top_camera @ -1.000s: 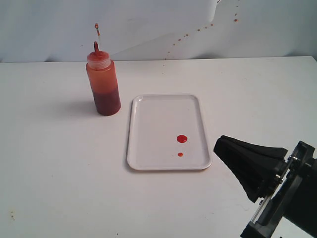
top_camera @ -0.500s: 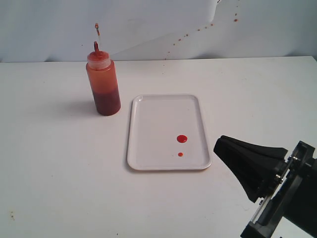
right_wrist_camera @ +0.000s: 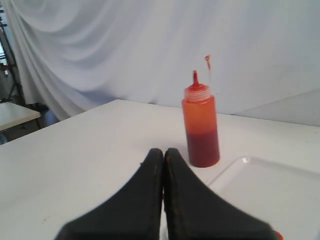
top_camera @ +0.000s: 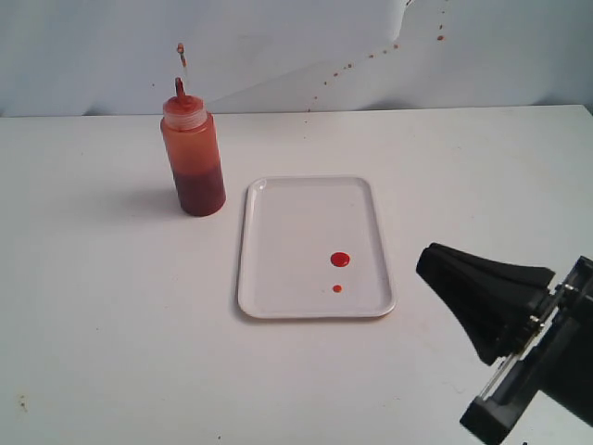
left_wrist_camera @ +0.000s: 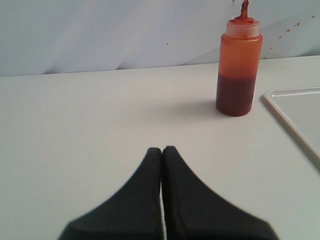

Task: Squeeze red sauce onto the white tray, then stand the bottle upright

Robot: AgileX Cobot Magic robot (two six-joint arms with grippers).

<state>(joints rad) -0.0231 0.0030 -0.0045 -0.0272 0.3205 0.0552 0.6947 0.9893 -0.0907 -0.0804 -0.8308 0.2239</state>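
Observation:
The bottle [top_camera: 193, 158] stands upright on the white table, left of the white tray [top_camera: 306, 209], with its nozzle up and the tethered tip above it. Two drops of red sauce [top_camera: 340, 260] lie on the tray's near right part. My right gripper [top_camera: 428, 269] is shut and empty, low at the right, just off the tray's near right corner. In the right wrist view the bottle [right_wrist_camera: 201, 127] and tray [right_wrist_camera: 260, 190] lie beyond the shut right gripper [right_wrist_camera: 163, 151]. The left gripper [left_wrist_camera: 161, 149] is shut, empty, well short of the bottle [left_wrist_camera: 239, 62]; the tray's edge [left_wrist_camera: 292, 115] shows.
A white cloth backdrop [top_camera: 278, 46] with small reddish specks hangs behind the table. The table's far edge [top_camera: 371, 109] runs along it. In the right wrist view another table [right_wrist_camera: 15, 114] stands beyond this table's side edge.
The right gripper has drawn back a little to the right, away from the tray. Bottle, tray and drops have not moved.

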